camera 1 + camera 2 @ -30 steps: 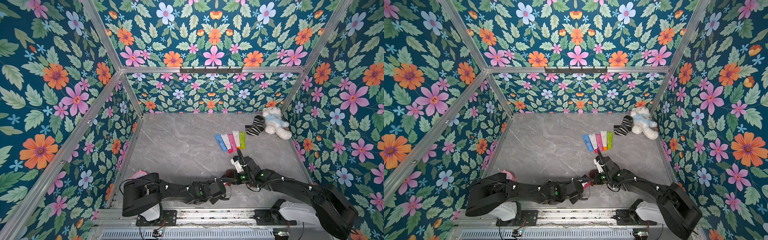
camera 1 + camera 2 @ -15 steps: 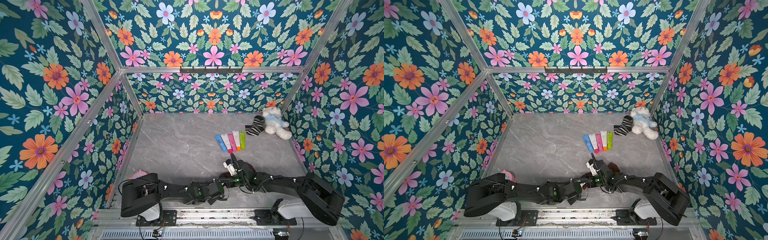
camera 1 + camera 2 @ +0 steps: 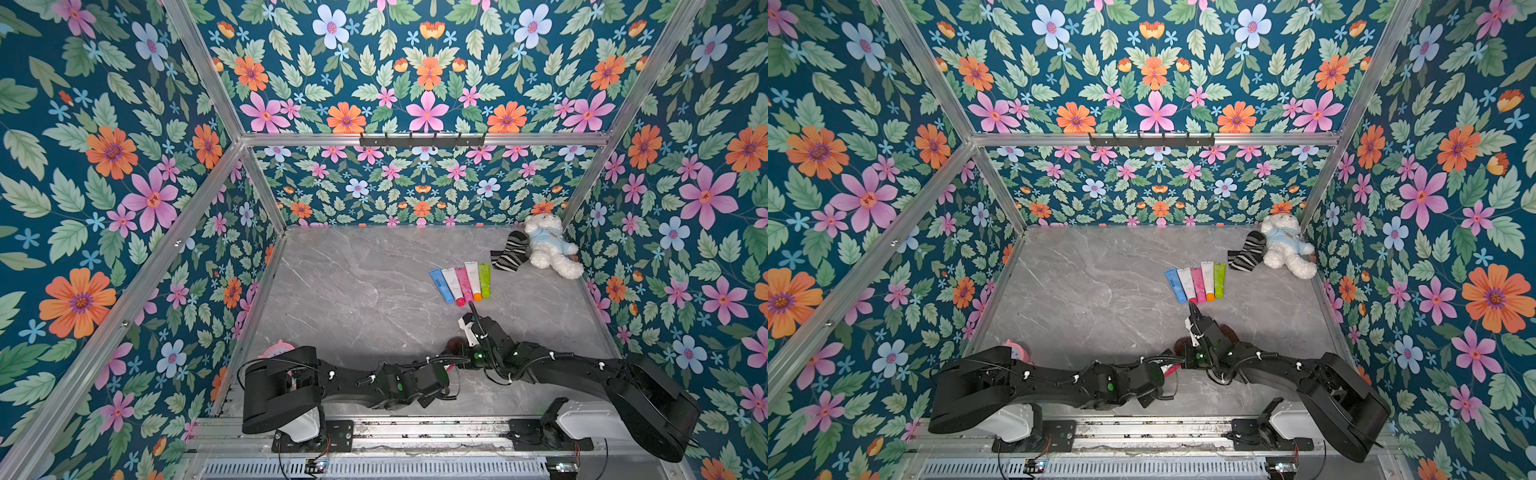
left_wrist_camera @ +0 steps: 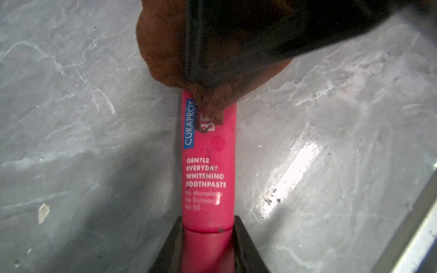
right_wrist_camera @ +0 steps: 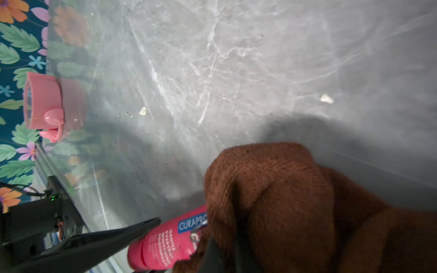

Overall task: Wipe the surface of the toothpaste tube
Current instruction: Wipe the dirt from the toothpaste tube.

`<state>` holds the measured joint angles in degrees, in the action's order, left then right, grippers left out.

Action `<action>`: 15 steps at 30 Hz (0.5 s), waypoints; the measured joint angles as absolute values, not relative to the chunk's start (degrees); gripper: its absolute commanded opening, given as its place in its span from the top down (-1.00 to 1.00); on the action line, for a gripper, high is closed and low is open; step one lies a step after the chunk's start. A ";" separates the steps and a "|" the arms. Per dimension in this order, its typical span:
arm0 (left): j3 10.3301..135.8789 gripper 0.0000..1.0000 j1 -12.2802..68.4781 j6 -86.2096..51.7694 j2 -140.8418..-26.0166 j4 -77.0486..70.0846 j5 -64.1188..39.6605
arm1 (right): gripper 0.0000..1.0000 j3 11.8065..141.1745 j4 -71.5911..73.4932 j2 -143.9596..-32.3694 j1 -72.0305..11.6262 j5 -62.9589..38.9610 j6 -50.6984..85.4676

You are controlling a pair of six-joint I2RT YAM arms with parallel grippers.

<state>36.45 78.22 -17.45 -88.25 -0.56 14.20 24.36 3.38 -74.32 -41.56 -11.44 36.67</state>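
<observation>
Cap end first: our left jaws, part open, clamp the pink toothpaste tube [image 4: 209,165] there, low at the table [image 4: 71,118]. Its long axis runs straight away from them to our right jaws, shut tight on a brown cloth [image 4: 160,47] that covers the far end; we judge the wipe should travel along that axis.

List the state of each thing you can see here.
Pink tube, gripped at its cap end by the left gripper.
Brown cloth, pinched in the right gripper, draped over the tube.
Five other tubes, lying side by side.
Teddy bear, lying down.
Sock, crumpled.
</observation>
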 measured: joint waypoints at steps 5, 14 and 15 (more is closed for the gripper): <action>36.51 1.00 78.43 -16.56 -88.66 -0.38 14.15 | 1.00 24.16 1.96 -71.75 -45.01 -10.70 36.01; 35.66 1.00 78.37 -16.80 -87.85 0.58 14.87 | 1.00 22.31 11.05 -75.81 -47.77 -17.69 38.81; 35.44 1.00 78.30 -16.86 -87.53 0.95 14.96 | 1.00 22.33 12.56 -77.14 -47.77 -17.87 39.00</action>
